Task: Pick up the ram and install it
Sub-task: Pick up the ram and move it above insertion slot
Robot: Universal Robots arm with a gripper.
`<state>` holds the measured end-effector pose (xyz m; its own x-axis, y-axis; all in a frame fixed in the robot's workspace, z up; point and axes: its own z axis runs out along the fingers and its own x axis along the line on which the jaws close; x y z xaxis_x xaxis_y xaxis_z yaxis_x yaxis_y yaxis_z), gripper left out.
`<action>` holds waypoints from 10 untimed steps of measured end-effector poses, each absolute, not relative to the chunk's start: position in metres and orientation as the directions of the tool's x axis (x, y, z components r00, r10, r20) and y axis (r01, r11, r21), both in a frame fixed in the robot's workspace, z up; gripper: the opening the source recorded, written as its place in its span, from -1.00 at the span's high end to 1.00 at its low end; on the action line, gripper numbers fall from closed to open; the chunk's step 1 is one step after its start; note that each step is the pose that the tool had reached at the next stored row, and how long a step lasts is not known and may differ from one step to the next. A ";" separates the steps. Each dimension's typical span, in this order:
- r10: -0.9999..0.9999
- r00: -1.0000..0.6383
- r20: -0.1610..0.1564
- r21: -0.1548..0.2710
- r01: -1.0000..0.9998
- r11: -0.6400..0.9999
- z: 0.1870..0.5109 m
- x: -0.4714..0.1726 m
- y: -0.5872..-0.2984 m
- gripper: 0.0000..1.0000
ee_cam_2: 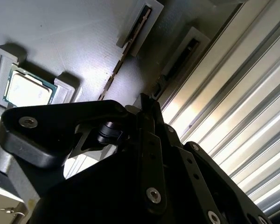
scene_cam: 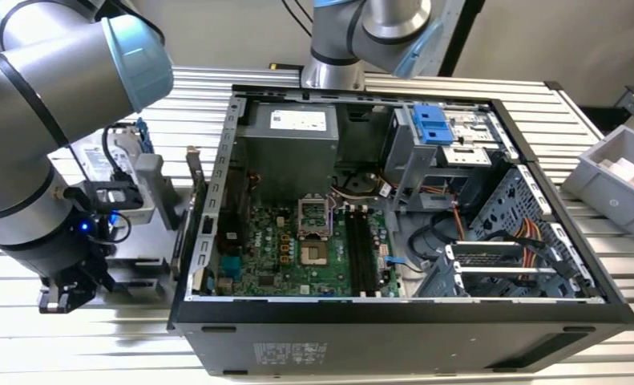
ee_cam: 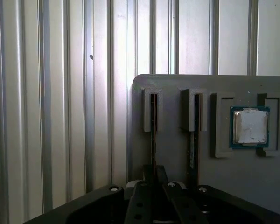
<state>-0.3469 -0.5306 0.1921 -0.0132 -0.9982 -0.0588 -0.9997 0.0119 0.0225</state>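
Note:
The ram [ee_cam: 153,135] is a thin dark stick standing on edge in a slot of a grey holder tray [ee_cam: 172,84]. It is the stick farther from the processor chip, and it also shows in the second wrist view [ee_cam_2: 177,63]. My gripper [ee_cam: 155,175] sits over its middle with the fingers closed tight against its two faces, as the second wrist view [ee_cam_2: 147,105] shows too. The ram still sits in its slot. In the exterior view my gripper [scene_cam: 60,297] is low at the left, outside the open computer case [scene_cam: 402,321]. The long black motherboard slots [scene_cam: 361,249] lie inside that case.
A second stick [ee_cam: 194,135] stands in the neighbouring slot, between the ram and a processor chip [ee_cam: 250,127] in its recess. The tray rests on a ribbed metal table [ee_cam: 46,116]. A grey bin [scene_cam: 616,172] stands at the exterior view's right.

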 end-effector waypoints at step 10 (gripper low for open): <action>-0.998 -0.013 -0.059 0.023 -1.000 0.012 0.206 -0.347 -0.531 1.00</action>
